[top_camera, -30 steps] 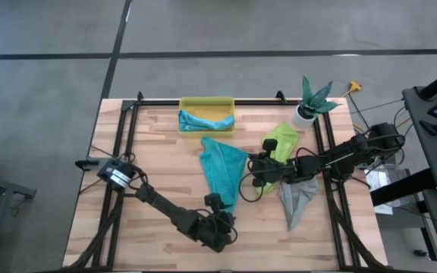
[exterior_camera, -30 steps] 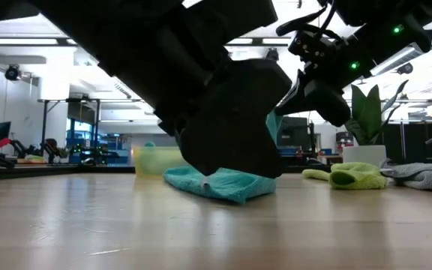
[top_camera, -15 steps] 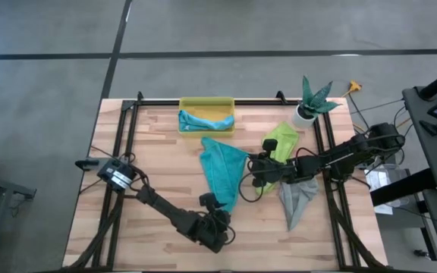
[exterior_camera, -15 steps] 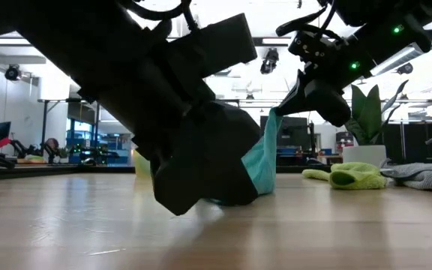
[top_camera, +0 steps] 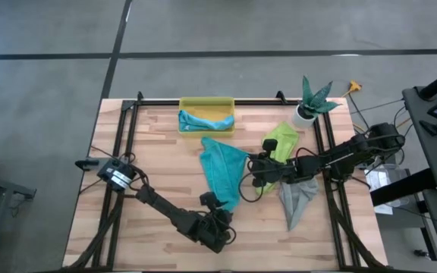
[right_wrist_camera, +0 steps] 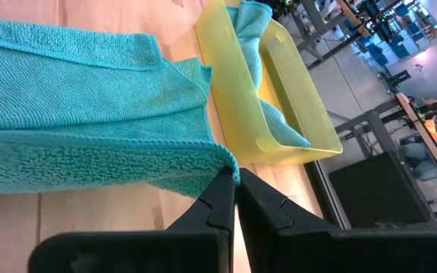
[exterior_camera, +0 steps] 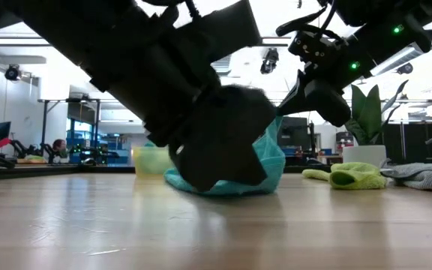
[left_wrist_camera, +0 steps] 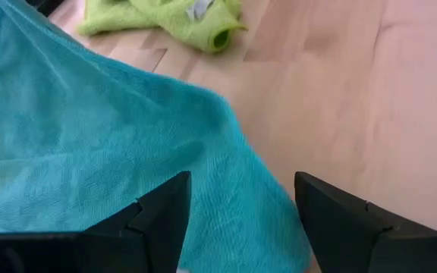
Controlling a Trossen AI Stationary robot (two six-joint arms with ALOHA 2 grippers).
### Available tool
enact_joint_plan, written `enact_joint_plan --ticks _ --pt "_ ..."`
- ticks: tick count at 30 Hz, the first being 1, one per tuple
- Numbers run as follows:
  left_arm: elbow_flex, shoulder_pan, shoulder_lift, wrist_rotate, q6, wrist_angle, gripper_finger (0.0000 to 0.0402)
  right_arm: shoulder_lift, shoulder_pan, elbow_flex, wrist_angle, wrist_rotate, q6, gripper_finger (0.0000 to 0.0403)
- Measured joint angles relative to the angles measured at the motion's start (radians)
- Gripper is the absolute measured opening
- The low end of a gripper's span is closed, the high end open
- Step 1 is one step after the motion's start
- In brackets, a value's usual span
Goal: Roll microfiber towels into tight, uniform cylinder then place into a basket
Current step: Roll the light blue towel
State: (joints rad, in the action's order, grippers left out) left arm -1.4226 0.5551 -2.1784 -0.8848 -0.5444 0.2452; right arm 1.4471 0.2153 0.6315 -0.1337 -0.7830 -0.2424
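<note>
Pinched shut, the right gripper (right_wrist_camera: 234,186) holds one edge of the teal towel (top_camera: 221,168) lifted mid-table, while the left gripper (left_wrist_camera: 237,199) stands open over the towel's near end, clasping nothing. Beside them lie the lime green towel (top_camera: 282,140) and the grey towel (top_camera: 296,196), both loose and unrolled. At the far edge, the basket (top_camera: 205,103) already holds the light blue towel (top_camera: 203,121). By my reading, one towel is stowed and three remain.
</note>
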Motion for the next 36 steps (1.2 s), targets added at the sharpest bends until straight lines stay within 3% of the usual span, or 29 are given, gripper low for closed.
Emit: enact_joint_plan --ticks 25,30,36 --pt "0.022 0.007 -0.038 -0.02 -0.105 0.009 0.0216 0.0 0.0 0.0 0.025 0.004 0.008 0.0009" --pt "0.01 0.022 -0.03 -0.014 -0.103 0.07 0.0183 0.0 0.0 0.0 0.026 0.004 0.008 0.0009" --pt "0.006 0.024 -0.029 0.008 -0.103 0.087 0.0103 0.0 0.0 0.0 0.026 0.004 0.008 0.0009"
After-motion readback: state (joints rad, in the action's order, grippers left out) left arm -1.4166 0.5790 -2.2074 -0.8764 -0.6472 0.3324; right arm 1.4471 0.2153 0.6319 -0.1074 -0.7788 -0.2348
